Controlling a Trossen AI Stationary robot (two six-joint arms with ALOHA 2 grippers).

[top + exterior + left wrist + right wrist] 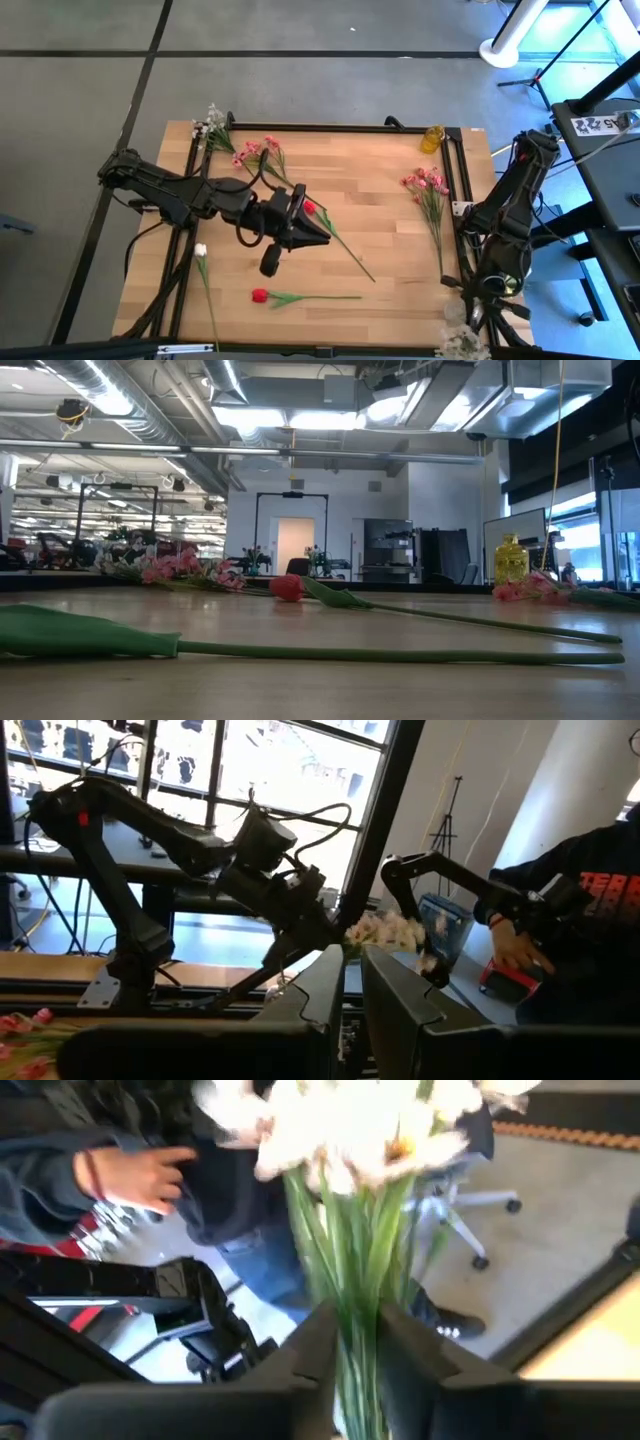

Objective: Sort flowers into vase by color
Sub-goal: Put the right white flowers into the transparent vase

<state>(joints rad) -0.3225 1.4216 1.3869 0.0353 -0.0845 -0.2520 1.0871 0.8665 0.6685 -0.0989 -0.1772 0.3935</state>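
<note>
The flowers lie scattered over the tabletop, and one of them is a red tulip whose head sits just beside the left end effector near the middle. Its stem runs diagonally away from the bloom toward the near right, so the long axis crosses under the fingers at a slant; the left arm is far nearer to it than the right. In the left wrist view the fingers stand almost together with only a narrow gap and nothing visible between them. A second red tulip lies on the near side, stem pointing right.

Your right end effector is off the tabletop's right near corner, closed around the bunch of white flowers your coming move turns on, by their green stems. A yellow vase stands at the far right edge.
</note>
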